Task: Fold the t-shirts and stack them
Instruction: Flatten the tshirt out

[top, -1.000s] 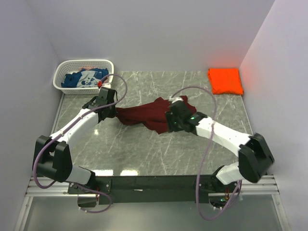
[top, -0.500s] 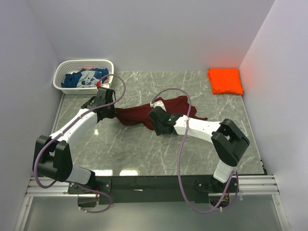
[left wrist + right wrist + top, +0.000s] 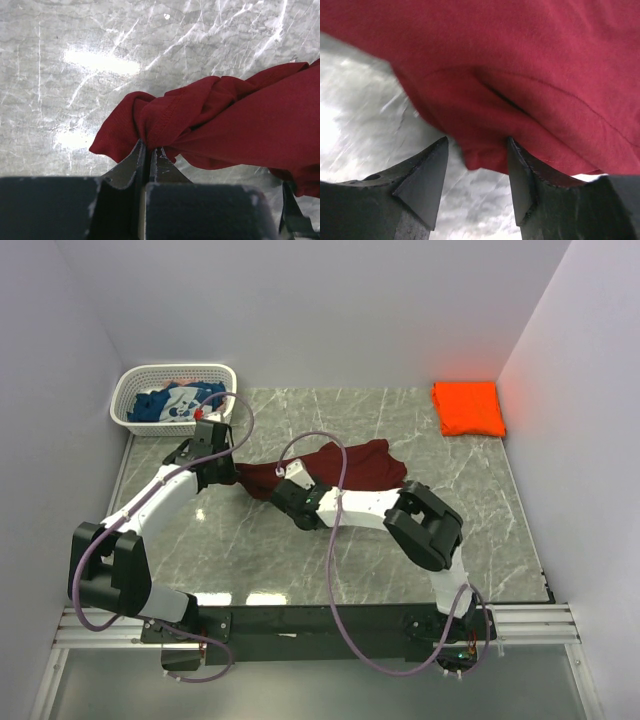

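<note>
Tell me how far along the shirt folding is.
Done: the orange shirt lies folded at the far right corner. In hand: the maroon shirt, crumpled mid-table, with the left gripper shut on its bunched edge and the right gripper open around a fold. To do: folding it, plus the blue shirt heaped in the basket.

Three shirts: one maroon shirt (image 3: 375, 462) mid-table, one orange shirt (image 3: 468, 408) at two o'clock, one blue shirt (image 3: 160, 406) at ten o'clock. One basket (image 3: 176, 370). Two arms: left arm (image 3: 150, 502), right arm (image 3: 365, 508). One table (image 3: 250, 560).
</note>
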